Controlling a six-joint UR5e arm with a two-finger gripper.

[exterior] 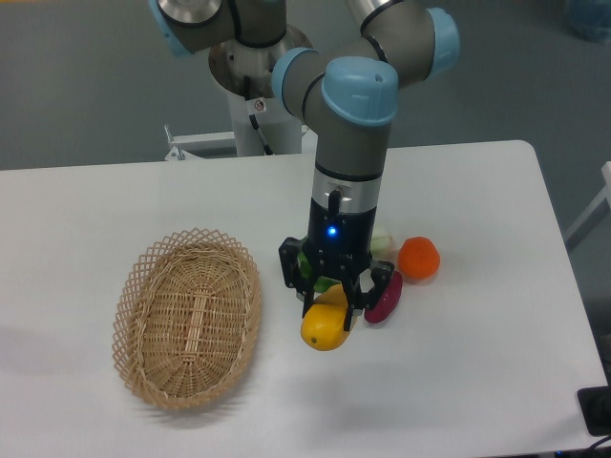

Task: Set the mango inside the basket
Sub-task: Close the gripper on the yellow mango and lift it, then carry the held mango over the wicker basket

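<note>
The mango (pixel 323 328) is a yellow-orange oval fruit held in the air above the white table, right of the basket. My gripper (pixel 330 307) points down at a slant over it. Its two black fingers clasp the mango's upper end, one on each side, and look shut on it. The mango's lower end is well above the table surface. The basket (pixel 143 286) is an oval tan wicker basket with a lattice rim, standing empty at the left.
A purple sweet potato (pixel 385 298) lies on the table, well below the gripper's right finger. A round orange tangerine (pixel 418 258) sits just beyond it. A pale green item (pixel 382 239) and a green one (pixel 305 263) are partly hidden behind the gripper. The arm's base (pixel 250 67) stands behind the table.
</note>
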